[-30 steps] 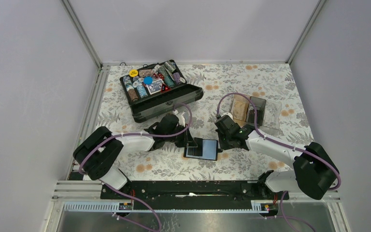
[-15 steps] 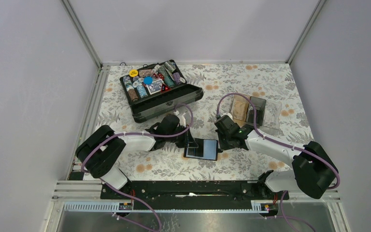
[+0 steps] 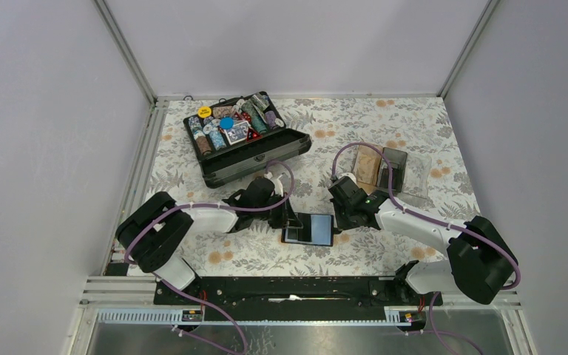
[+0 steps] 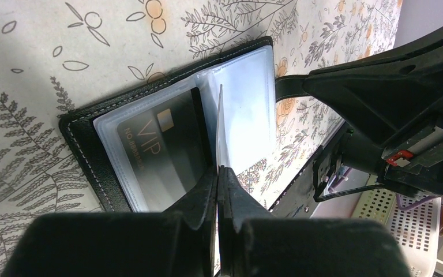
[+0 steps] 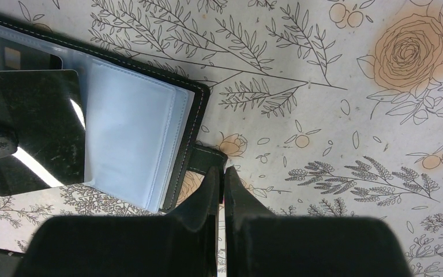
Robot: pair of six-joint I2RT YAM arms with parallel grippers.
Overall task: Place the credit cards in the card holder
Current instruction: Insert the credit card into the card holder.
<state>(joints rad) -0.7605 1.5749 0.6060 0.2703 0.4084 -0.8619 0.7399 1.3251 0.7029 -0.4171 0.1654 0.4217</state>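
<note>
One VIP card (image 4: 150, 151) sits pocketed in card holder (image 3: 308, 228); left jaws clench second card (image 5: 34, 127) over it, right jaws pinch holder strap (image 5: 205, 158); more cards (image 3: 368, 167) wait in tray (image 3: 421, 176).

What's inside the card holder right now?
In the open card holder, one clear sleeve holds a black VIP card; the facing sleeve looks empty. The left gripper pinches another dark card above the fold, covering part of the pockets; sleeves underneath cannot be seen.
</note>
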